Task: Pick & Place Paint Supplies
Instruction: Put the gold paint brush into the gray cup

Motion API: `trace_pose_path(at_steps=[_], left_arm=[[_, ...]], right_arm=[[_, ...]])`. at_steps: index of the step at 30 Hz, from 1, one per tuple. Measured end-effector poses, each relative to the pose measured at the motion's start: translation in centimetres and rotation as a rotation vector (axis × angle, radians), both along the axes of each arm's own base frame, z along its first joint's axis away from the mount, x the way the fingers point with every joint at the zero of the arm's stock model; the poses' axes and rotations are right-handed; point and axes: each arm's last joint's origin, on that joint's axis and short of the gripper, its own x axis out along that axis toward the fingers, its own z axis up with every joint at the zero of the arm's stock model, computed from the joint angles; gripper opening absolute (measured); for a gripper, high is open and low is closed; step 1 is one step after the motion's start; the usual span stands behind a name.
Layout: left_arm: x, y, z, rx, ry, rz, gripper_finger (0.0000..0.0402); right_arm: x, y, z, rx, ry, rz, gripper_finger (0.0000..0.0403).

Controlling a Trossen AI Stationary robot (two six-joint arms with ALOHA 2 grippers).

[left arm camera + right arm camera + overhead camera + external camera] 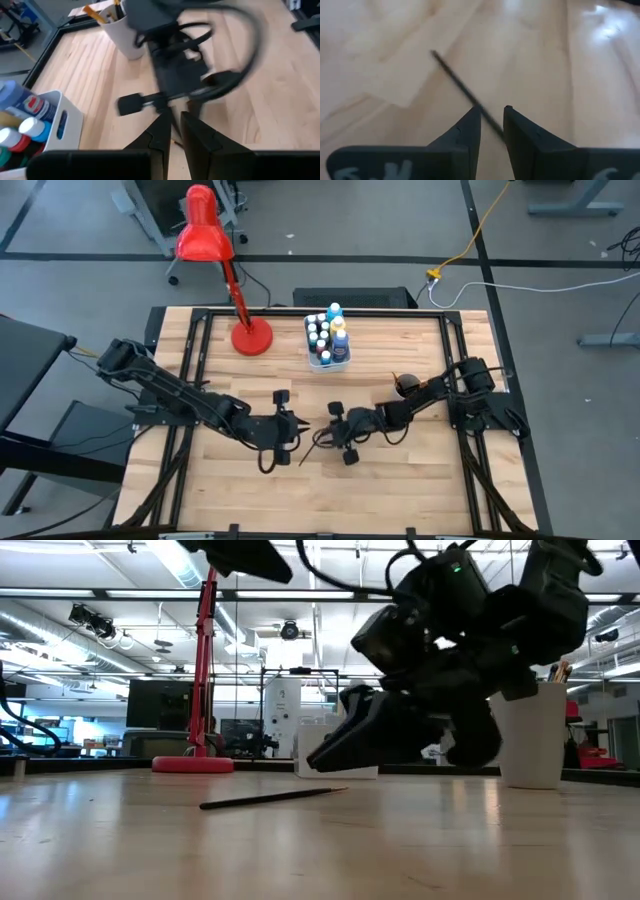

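A thin dark paintbrush [272,798] lies flat on the smooth wooden table [400,480], near the middle. The right gripper [492,125] sits low over it, its two black pointed fingers a small gap apart with the stick running between them; I cannot tell if they pinch it. The left gripper [175,132] is just beside, fingers close together and holding nothing. Farther back, little paint bottles [328,332] with round white caps stand in a white box-shaped tub [65,117]. A white cup [530,735] holds more brushes.

Black jointed arms [170,392], looping cables
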Motion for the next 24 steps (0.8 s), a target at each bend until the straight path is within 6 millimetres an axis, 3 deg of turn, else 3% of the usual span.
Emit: trace_pose_path(at_steps=[7,15,24], left_arm=[[-0.2,0.0,0.3,0.003,-0.018,0.016,0.0052],[-0.2,0.0,0.3,-0.021,-0.024,0.032,0.0052],[-0.2,0.0,0.3,-0.069,-0.033,0.057,0.0052]], right_arm=[[-0.1,-0.6,-1.1,-0.063,0.047,0.017,0.0084],[0.5,-1.3,-0.2,-0.115,-0.058,0.058,0.0084],[0.1,-2.7,-1.3,-0.097,0.083,0.029,0.0084]])
